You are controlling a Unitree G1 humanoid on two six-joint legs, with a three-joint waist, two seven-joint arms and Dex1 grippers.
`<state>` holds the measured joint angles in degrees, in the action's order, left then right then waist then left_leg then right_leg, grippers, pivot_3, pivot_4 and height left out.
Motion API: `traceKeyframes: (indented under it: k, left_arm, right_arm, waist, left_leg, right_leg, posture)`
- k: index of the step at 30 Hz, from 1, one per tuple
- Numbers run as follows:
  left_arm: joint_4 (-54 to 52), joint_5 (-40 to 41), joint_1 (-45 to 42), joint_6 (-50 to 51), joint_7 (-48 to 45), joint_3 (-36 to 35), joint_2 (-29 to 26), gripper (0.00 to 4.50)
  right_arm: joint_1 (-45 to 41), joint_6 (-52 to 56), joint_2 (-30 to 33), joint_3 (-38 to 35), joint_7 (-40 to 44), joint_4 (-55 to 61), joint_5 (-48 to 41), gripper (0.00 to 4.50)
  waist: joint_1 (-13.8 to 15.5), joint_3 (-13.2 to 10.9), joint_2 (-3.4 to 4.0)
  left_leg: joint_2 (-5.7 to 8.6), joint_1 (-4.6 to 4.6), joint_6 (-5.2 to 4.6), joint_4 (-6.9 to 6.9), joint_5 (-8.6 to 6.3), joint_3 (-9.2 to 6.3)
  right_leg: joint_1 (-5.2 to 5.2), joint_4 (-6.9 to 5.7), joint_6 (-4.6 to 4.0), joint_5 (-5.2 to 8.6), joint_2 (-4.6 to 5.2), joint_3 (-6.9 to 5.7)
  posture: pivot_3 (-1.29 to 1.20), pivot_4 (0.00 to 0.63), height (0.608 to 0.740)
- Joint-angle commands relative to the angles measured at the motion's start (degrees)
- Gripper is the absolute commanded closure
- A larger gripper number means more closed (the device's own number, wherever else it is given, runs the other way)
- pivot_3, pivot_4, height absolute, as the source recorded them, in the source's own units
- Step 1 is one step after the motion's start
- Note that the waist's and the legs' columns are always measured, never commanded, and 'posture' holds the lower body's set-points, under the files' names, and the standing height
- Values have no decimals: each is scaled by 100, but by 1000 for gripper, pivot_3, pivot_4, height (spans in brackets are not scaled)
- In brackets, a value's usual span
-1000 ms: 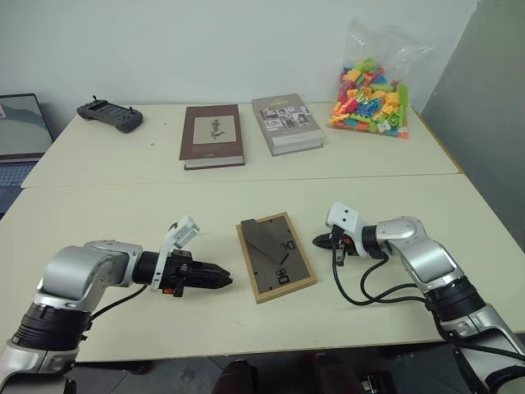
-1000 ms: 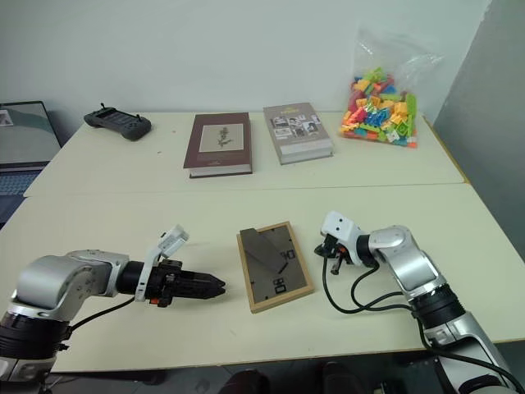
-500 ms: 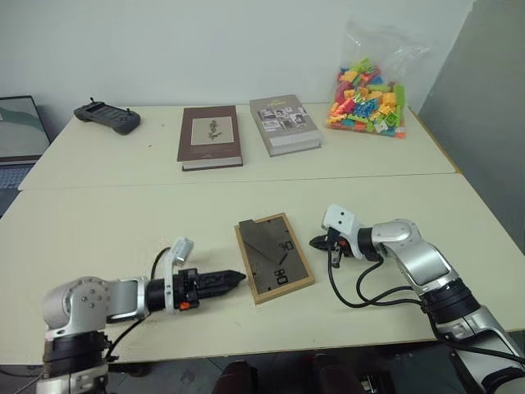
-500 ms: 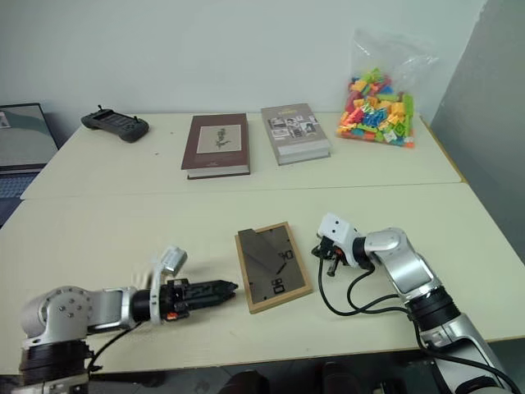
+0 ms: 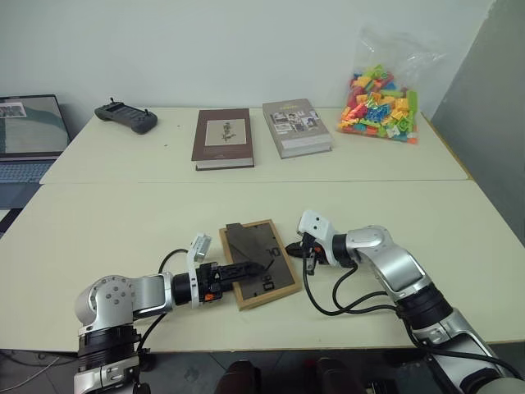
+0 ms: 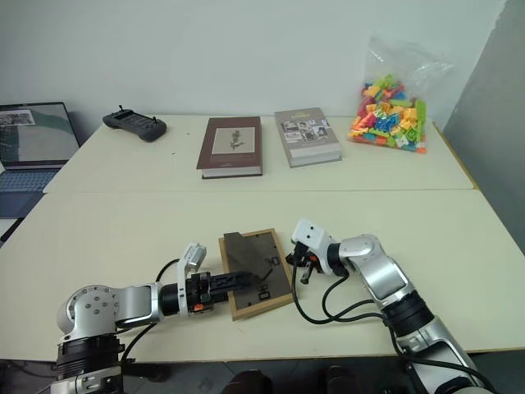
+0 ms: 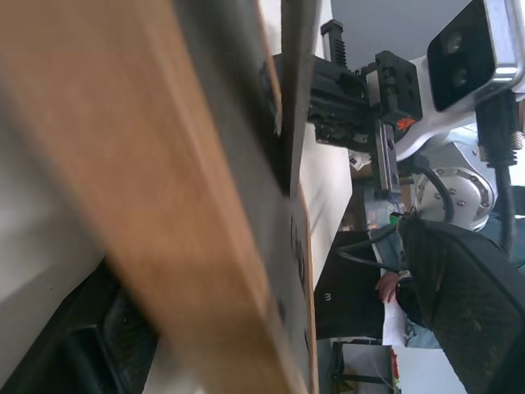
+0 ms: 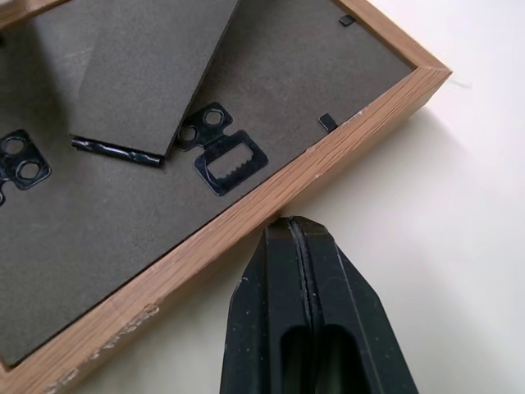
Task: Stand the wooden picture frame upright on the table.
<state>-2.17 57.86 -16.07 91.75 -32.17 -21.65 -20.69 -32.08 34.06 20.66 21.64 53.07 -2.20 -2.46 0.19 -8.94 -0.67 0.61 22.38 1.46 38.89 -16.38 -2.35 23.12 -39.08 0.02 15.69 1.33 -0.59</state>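
**Wooden frame face-down, a gripper at each side**

Wood-edged and lying flat with its dark backing up, the one wooden picture frame (image 5: 257,262) sits near the front of the table (image 5: 123,222), its prop leg standing out from the backing. Counted out: one frame, two hardcover books, a maroon book (image 5: 223,137) and a grey book (image 5: 296,127), one bag of coloured blocks (image 5: 381,103), one black controller (image 5: 125,116) and one laptop (image 5: 29,135) at the far left.

Two grippers flank the frame. The left gripper (image 5: 243,269) has its fingers spread wide, one reaching over the frame's near-left edge onto the backing; whether the other passes beneath I cannot tell. It has not clamped anything. The right gripper (image 8: 294,233) has its fingers pressed together on nothing, their tips touching the frame's right-hand wooden rail.

A second ago the left gripper lay well short of the frame with its fingers closer together; it has since slid in to the frame and opened. The right gripper, apart from the frame then, has moved up to its edge. The frame has shifted slightly left from where it lay before.
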Motion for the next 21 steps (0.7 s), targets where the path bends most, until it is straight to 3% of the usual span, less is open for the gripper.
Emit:
traceKeyframes:
  k: [1,3,18,21]
  left_arm:
    - [-254,269,189,75,111,243,41,14]
    - [-301,314,236,75,169,216,29,14]
    - [-548,647,255,63,143,4,-249,2937]
    - [-548,558,190,-31,195,22,-296,3211]
  right_arm:
    - [-98,126,-35,-145,-90,225,-133,4500]
    - [-88,131,-14,-154,-138,195,-137,4500]
    - [-262,-74,51,-321,-345,-234,-201,4500]
    - [-287,-150,145,-431,-189,-180,-314,4500]
  waist:
    - [-6,0,0]
    - [-17,0,0]
    - [-48,-5,-6]
    - [-45,-6,-8]
  left_leg:
    - [0,0,0,0,0,0]
    - [-1,1,1,-2,0,0]
    - [-4,3,-1,-7,-1,0]
    - [-4,5,-1,-7,-1,0]
  right_leg:
    - [0,1,0,0,0,0]
    - [3,1,0,0,0,1]
    - [7,2,0,1,-6,1]
    - [8,3,0,1,-6,1]
  posture:
    - [0,150,740]
    - [0,150,740]
    - [0,150,740]
    - [0,150,740]
